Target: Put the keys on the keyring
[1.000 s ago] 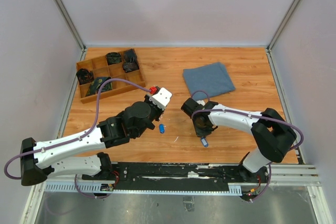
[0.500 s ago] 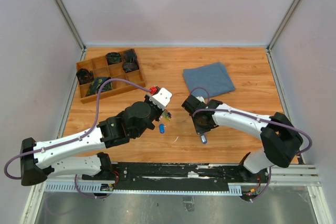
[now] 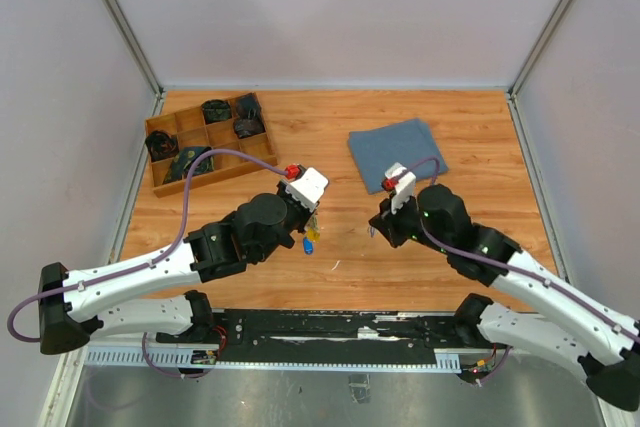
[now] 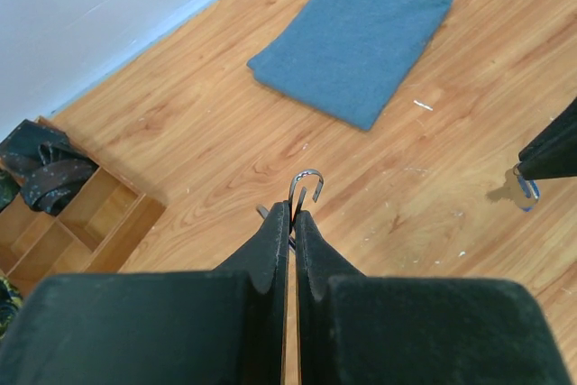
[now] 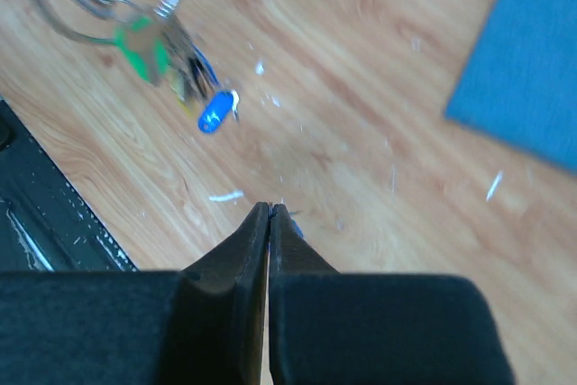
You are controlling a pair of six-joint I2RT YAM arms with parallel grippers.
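Note:
My left gripper (image 3: 313,217) is shut on the thin silver keyring (image 4: 306,183), whose open wire end sticks out past the fingertips. A bunch of yellow and green keys (image 3: 311,233) hangs from it; the right wrist view shows the ring (image 5: 86,6) and the green key (image 5: 137,50). The bright blue key (image 3: 308,244) lies on the table just under the bunch, and also shows in the right wrist view (image 5: 215,113). My right gripper (image 3: 377,229) is shut on the blue-grey key (image 4: 526,192), held above the table to the right of the ring; only a sliver shows (image 5: 296,230).
A folded blue cloth (image 3: 397,152) lies at the back right. A wooden divided tray (image 3: 176,131) with dark items stands at the back left. The black rail (image 3: 330,327) runs along the table's near edge.
My right gripper has lifted the blue-grey key off the table and swung up and back, turning to face the left gripper. The left gripper has kept the ring at the same height, so the bunch hangs.

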